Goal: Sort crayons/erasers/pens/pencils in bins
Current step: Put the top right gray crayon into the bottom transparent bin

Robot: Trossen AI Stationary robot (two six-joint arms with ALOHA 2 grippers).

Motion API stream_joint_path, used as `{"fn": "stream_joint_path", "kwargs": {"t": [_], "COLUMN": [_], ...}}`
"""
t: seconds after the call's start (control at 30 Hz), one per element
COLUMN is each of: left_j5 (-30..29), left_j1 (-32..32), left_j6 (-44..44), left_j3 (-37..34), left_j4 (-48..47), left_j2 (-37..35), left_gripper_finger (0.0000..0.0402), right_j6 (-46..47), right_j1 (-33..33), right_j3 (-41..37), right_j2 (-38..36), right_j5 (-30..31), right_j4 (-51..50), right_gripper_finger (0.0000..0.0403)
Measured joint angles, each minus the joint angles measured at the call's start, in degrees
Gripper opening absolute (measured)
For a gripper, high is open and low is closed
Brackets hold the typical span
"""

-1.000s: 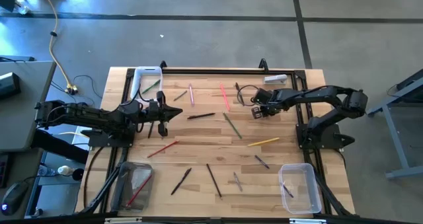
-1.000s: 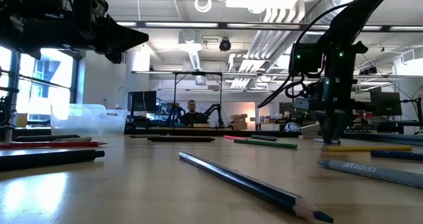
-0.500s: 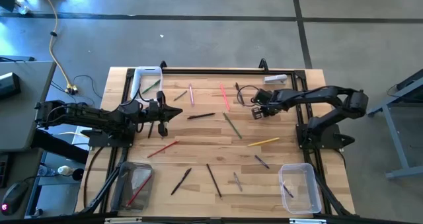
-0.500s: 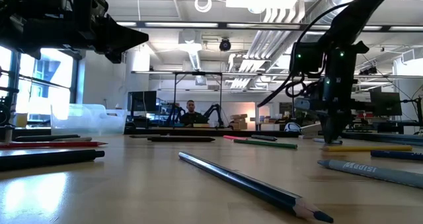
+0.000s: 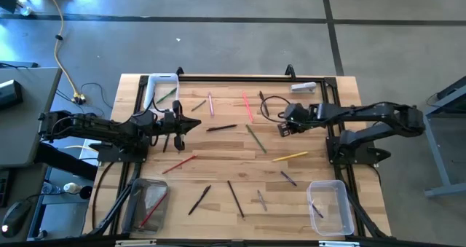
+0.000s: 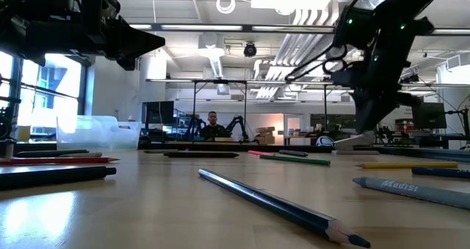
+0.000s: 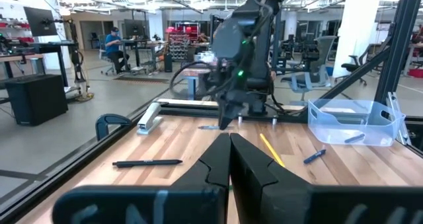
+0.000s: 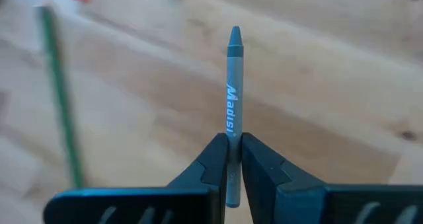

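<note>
Since a second ago the right arm has drawn back and lifted, its jaws now carrying a grey crayon clear of the wooden surface; the left arm has not shifted.

From above, the left jaws hover mid-left over the surface, with loose sticks scattered around, among them a yellow pencil and a red pencil. Three bins sit at the edges: a white-rimmed bin at the far left, a grey-tinted bin at the near left holding a red stick, and a clear bin at the near right.

At table height, a dark blue pencil lies in the foreground.

The left wrist camera shows the left jaws pressed together with nothing between them.

The right wrist camera shows the grey crayon clamped between the right fingers, its tip pointing forward above the wood.
</note>
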Motion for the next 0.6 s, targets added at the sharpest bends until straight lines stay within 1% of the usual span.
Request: {"fn": "stream_joint_path", "kwargs": {"t": [0.2, 0.37, 0.5, 0.6], "left_j5": [0.0, 0.0, 0.0, 0.0], "left_j1": [0.0, 0.0, 0.0, 0.0], "left_j6": [0.0, 0.0, 0.0, 0.0], "left_j3": [0.0, 0.0, 0.0, 0.0], "left_j4": [0.0, 0.0, 0.0, 0.0], "left_j2": [0.0, 0.0, 0.0, 0.0], "left_gripper_finger": [0.0001, 0.0001, 0.0000, 0.0001], "right_j6": [7.4, 15.6, 20.1, 22.9], "right_j1": [8.8, 17.2, 23.2, 27.2], "right_j3": [0.0, 0.4, 4.5, 8.6], "right_j2": [-5.3, -7.7, -7.4, -6.7], "right_j5": [-1.3, -1.3, -0.3, 2.1], "right_j4": [-1.5, -2.4, -7.5, -12.4], "right_gripper_finger": [0.0023, 0.0024, 0.0024, 0.0024]}}
